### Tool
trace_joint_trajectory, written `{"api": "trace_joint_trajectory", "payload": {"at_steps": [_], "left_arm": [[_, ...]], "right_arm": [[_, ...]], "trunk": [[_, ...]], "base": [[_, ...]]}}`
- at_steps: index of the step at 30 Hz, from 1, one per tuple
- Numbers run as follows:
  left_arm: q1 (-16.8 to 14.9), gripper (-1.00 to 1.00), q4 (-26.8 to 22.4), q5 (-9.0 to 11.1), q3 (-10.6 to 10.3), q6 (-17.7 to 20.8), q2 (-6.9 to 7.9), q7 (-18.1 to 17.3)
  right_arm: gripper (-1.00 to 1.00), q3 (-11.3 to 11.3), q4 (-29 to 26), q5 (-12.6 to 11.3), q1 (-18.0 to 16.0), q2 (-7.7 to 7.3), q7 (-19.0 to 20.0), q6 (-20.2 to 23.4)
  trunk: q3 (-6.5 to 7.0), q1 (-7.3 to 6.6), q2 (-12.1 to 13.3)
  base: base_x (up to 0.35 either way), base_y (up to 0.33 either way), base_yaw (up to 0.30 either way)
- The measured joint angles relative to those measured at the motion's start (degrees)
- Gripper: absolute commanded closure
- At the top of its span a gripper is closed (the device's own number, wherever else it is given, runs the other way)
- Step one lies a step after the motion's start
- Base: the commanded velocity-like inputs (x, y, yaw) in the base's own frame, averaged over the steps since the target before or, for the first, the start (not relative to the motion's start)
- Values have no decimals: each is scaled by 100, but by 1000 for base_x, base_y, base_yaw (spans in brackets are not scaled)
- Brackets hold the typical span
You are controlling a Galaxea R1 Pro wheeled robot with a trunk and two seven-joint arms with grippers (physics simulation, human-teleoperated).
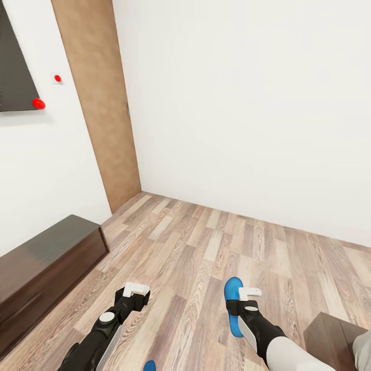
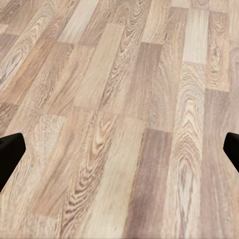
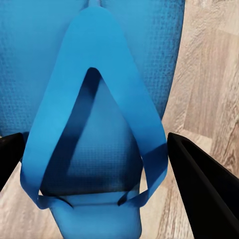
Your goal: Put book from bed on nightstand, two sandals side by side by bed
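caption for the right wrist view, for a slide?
Right gripper straddling the strap of a blue sandal over the wood-plank floor.

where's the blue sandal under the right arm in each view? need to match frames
Head view: sandal is held above the wood-plank floor at lower centre-right, partly hidden by the right pincer.
Right wrist view: sandal seen close up, thong strap running between the two dark fingers.
Left wrist view: floor planks and dark fingertips.
Shared landmark: the wood-plank floor.
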Motion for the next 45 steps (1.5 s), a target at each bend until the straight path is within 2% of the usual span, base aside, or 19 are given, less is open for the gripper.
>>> {"api": "trace_joint_trajectory", "payload": {"at_steps": [45], "left_arm": [[0,-100,3,0,-1,0,0,1]], "right_arm": [[100,1,0,-1,1,3,-3,1]], "trunk": [[0,0,0]], "base": [[15,-34,18]]}}
